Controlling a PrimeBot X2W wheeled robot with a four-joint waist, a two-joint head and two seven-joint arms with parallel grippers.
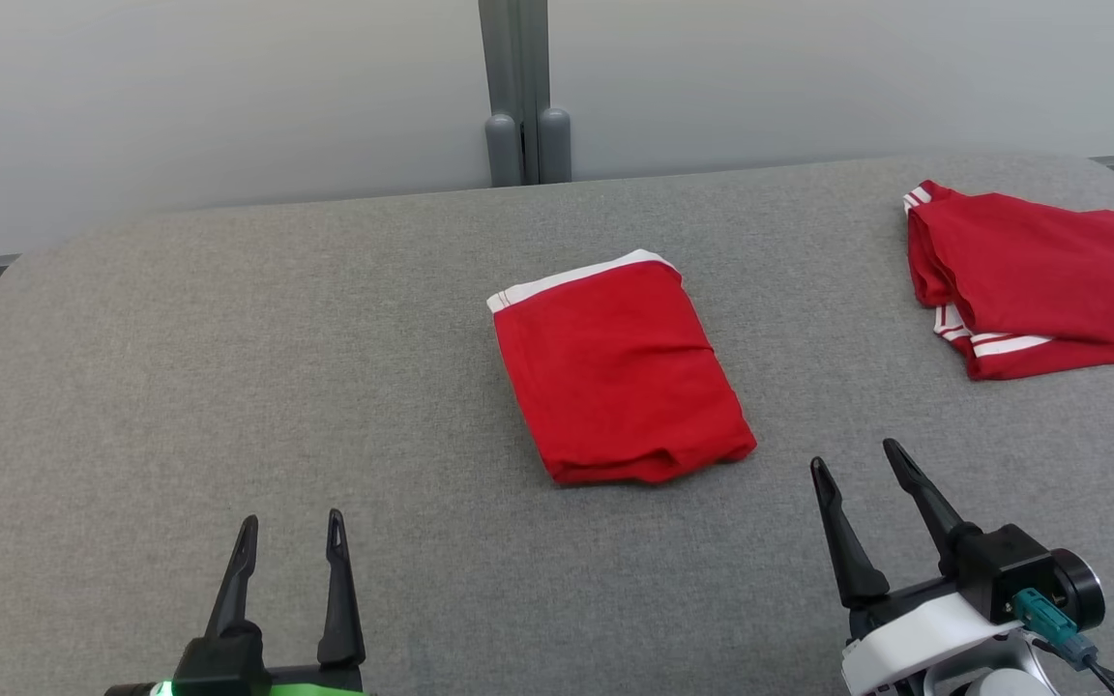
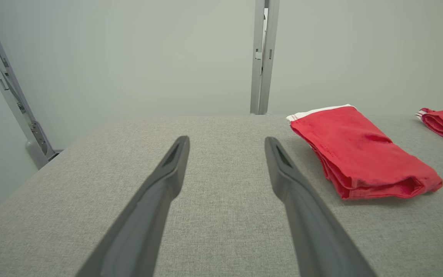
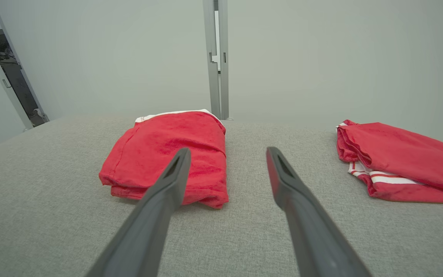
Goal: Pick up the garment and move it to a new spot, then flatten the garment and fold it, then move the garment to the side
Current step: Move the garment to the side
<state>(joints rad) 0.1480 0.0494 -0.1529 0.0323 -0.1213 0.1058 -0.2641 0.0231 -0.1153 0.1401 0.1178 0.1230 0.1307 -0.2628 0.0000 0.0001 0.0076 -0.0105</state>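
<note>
By the front edge of the tabletop (image 1: 228,338), the left gripper (image 1: 291,519) and right gripper (image 1: 855,454) had jaws spread, empty. The folded red garment (image 1: 620,372) lay in the middle. It looked soft, light, floppy; its near edge seemed best to pinch.
</note>
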